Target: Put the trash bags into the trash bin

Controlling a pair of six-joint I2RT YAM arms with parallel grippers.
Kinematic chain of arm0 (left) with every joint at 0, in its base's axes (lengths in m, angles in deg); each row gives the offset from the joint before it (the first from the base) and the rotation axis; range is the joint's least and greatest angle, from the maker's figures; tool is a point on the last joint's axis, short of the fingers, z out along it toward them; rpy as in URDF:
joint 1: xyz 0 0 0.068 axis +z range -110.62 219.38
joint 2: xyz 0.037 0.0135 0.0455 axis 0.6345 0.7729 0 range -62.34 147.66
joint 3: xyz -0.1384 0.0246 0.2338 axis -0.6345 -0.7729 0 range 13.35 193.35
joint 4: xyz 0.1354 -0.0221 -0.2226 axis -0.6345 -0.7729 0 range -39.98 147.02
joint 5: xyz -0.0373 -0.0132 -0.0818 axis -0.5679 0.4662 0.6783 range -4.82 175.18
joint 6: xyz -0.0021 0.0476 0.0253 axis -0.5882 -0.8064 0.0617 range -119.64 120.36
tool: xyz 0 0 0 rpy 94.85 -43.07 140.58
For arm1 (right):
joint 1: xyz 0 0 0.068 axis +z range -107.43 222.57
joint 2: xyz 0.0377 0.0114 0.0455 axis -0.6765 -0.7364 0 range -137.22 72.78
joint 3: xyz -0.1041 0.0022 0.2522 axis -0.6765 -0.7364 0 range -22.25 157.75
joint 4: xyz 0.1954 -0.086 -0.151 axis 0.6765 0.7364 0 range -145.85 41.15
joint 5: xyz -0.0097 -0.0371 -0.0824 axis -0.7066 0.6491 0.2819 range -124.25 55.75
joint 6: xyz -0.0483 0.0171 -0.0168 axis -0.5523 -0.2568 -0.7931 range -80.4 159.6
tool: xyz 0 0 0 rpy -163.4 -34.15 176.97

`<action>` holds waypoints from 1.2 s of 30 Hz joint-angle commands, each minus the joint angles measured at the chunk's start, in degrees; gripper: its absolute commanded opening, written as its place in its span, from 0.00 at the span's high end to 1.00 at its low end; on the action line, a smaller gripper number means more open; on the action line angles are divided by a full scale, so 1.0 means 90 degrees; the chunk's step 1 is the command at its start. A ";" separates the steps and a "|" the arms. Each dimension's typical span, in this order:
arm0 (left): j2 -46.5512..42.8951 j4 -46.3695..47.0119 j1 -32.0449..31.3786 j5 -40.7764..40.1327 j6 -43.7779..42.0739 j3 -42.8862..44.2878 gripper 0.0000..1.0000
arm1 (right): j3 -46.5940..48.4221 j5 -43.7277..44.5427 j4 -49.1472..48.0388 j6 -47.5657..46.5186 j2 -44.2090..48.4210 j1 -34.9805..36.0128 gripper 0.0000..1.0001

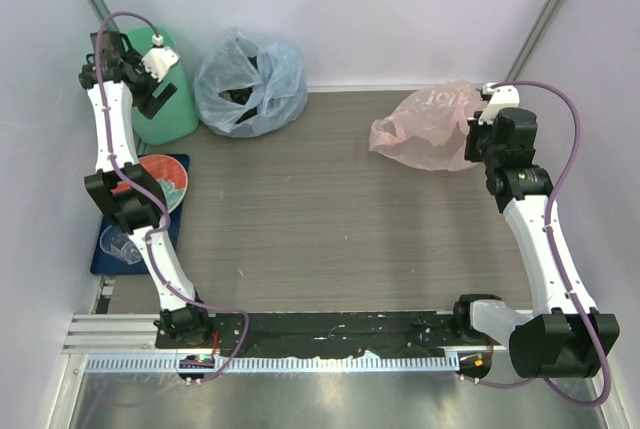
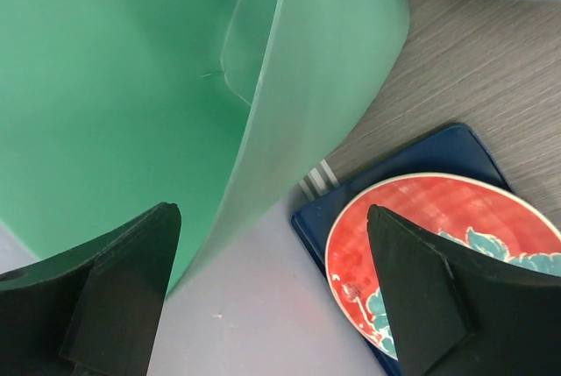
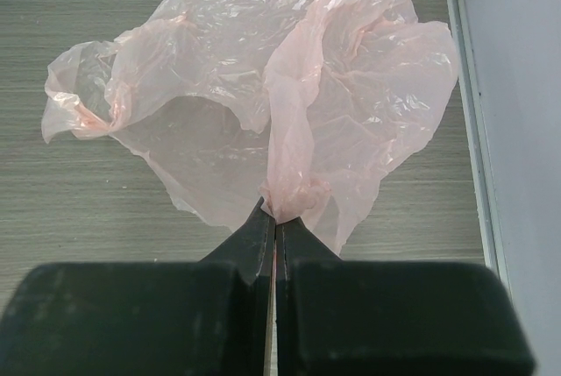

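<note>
Right claw (image 3: 273,216) is pinched tight on a fold of the pale-pink trash bag (image 3: 333,87), which sits crumpled at the far right of the tabletop (image 1: 320,219). Left claw (image 2: 272,214) gapes wide, holding nothing, over the mint-green trash bin (image 2: 131,69) in the far-left corner.

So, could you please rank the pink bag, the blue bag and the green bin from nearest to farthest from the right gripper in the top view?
1. Pink bag: pinched in the right gripper, far right.
2. Blue bag: back, left of centre.
3. Green bin: back-left corner.
</note>
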 commanded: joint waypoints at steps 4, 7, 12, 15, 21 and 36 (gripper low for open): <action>-0.0164 -0.0785 -0.0014 0.0243 -0.0520 -0.0001 0.37 | 0.0360 -0.0069 -0.0133 -0.0062 -0.0009 -0.0007 0.99; -0.0515 -0.0902 -0.0014 0.0507 -0.0618 -0.0431 0.51 | 0.0369 -0.0069 -0.0123 -0.0062 -0.0019 -0.0007 0.99; -0.0712 -0.1088 -0.0014 0.0498 -0.0814 -0.0773 0.72 | 0.0438 -0.0059 -0.0152 -0.0062 -0.0116 -0.0007 0.99; -0.0771 -0.1030 -0.0014 0.0498 -0.0688 -0.0744 0.91 | 0.0467 -0.0303 -0.0181 -0.0053 -0.0165 -0.0007 0.99; -0.1072 -0.0620 -0.0014 0.0644 -0.0239 -0.0608 1.00 | 0.0486 -0.0313 -0.0191 -0.0072 -0.0146 -0.0007 0.99; -0.3367 -0.0277 -0.0443 0.2214 0.0709 -0.0509 1.00 | 0.0769 -0.0332 -0.0279 0.0142 0.0089 -0.0007 0.99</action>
